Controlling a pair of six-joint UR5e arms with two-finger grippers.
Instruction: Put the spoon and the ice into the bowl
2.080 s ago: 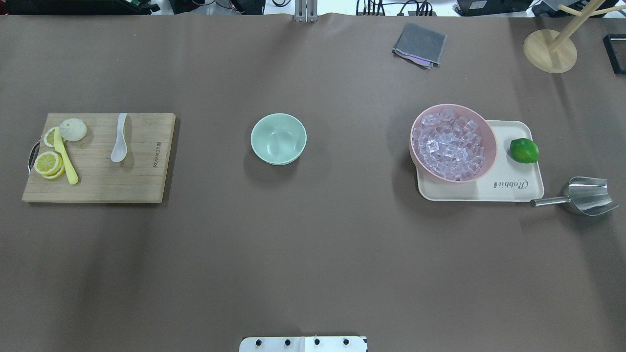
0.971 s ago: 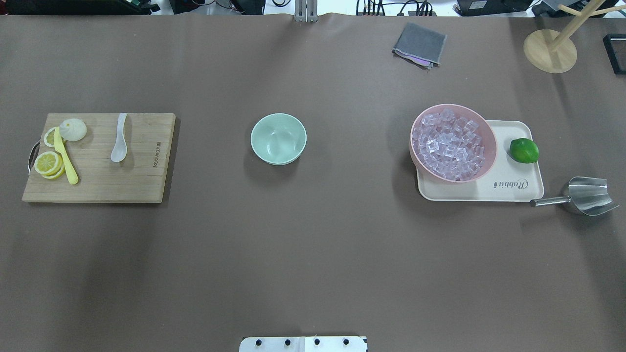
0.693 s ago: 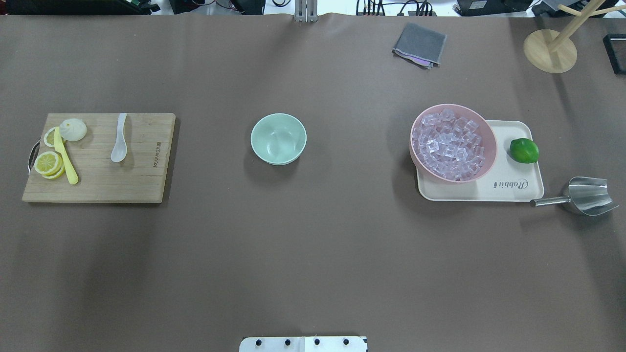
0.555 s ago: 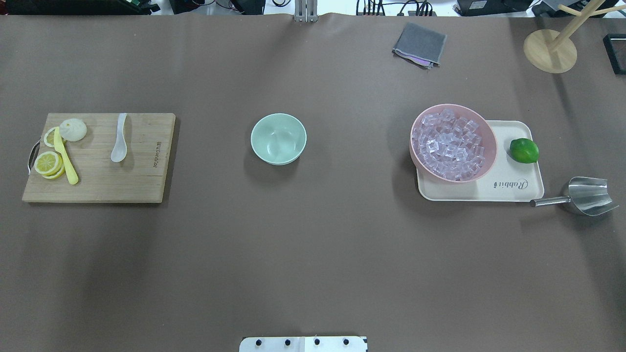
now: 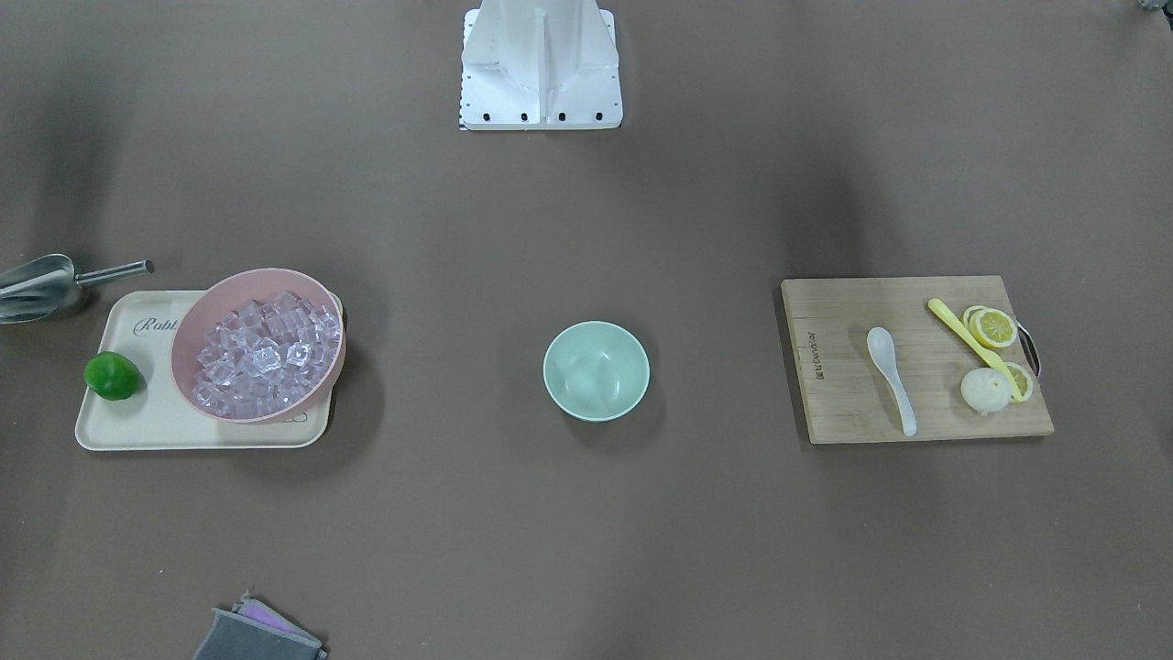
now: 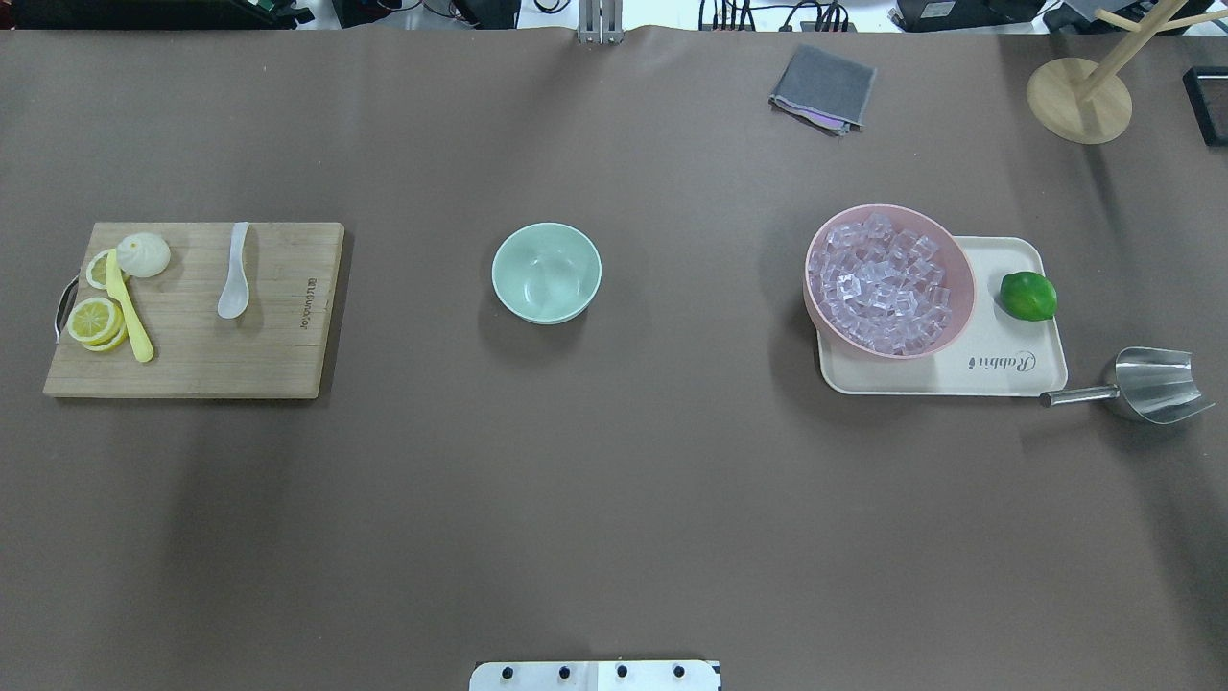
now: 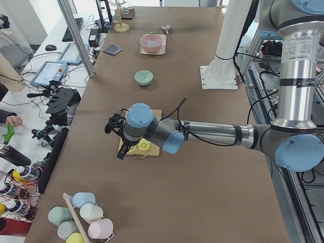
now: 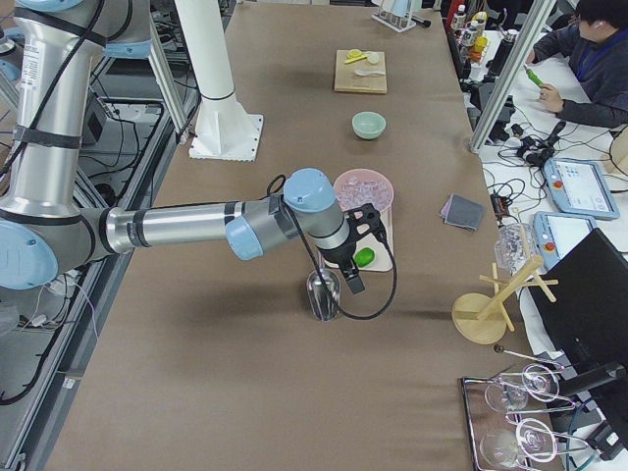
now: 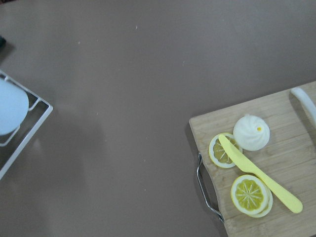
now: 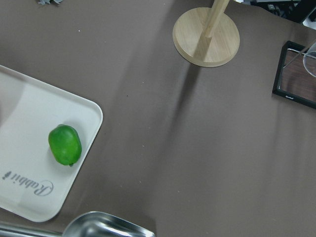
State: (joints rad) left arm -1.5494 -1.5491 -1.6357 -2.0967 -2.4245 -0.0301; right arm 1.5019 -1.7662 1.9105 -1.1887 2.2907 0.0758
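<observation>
Brown tabletop is spreading wide around everything. Above the board's outer edge the left pincer is hovering, the right pincer above the scoop; neither's opening is showing. From overhead, the spoon is lying at the bowl's nine o'clock, the ice at three. Nothing is sitting differently than before.

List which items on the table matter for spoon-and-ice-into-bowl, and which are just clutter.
For the job:
spoon, on the cutting board
ice, in the pink bowl
bowl, mint green, empty

Lying about:
lemon slices, yellow knife, lime, tray, steel scoop, grey cloth, wooden stand
</observation>
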